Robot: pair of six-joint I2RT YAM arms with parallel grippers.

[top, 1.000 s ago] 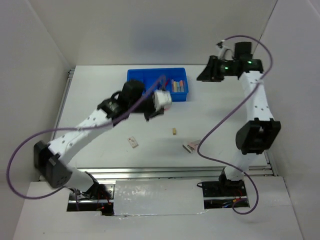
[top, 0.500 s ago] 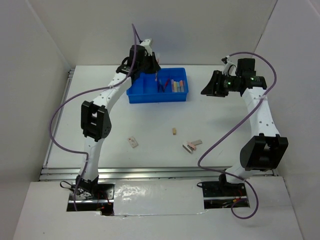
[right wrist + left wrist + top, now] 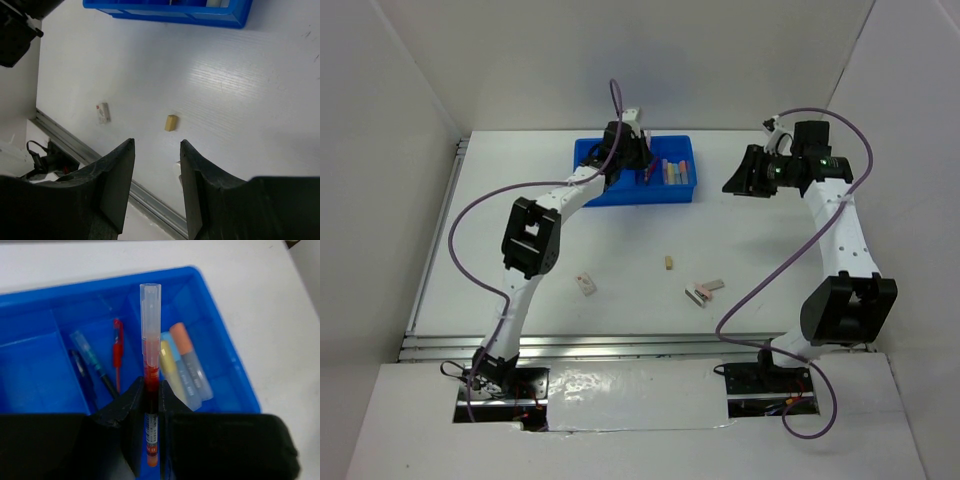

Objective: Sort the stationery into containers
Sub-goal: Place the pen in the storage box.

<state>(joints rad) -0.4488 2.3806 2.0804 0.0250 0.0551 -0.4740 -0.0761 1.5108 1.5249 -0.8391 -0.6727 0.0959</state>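
Left end effector (image 3: 151,396) is clamped tight on a thin red-ink pen with a clear cap (image 3: 150,325), holding it over the bright blue plastic divided tray (image 3: 235,375) at the far side of the white bench (image 3: 240,100). Right end effector (image 3: 156,150) hangs to the tray's right, fingers apart, gripping nothing.

We see a tray (image 3: 75,292) of glossy, smooth blue plastic. The pen (image 3: 150,325) has a clear, shiny plastic barrel. We find the white table (image 3: 260,90) matt and faintly grained, with a ribbed metal rail (image 3: 620,345) along its six o'clock edge.
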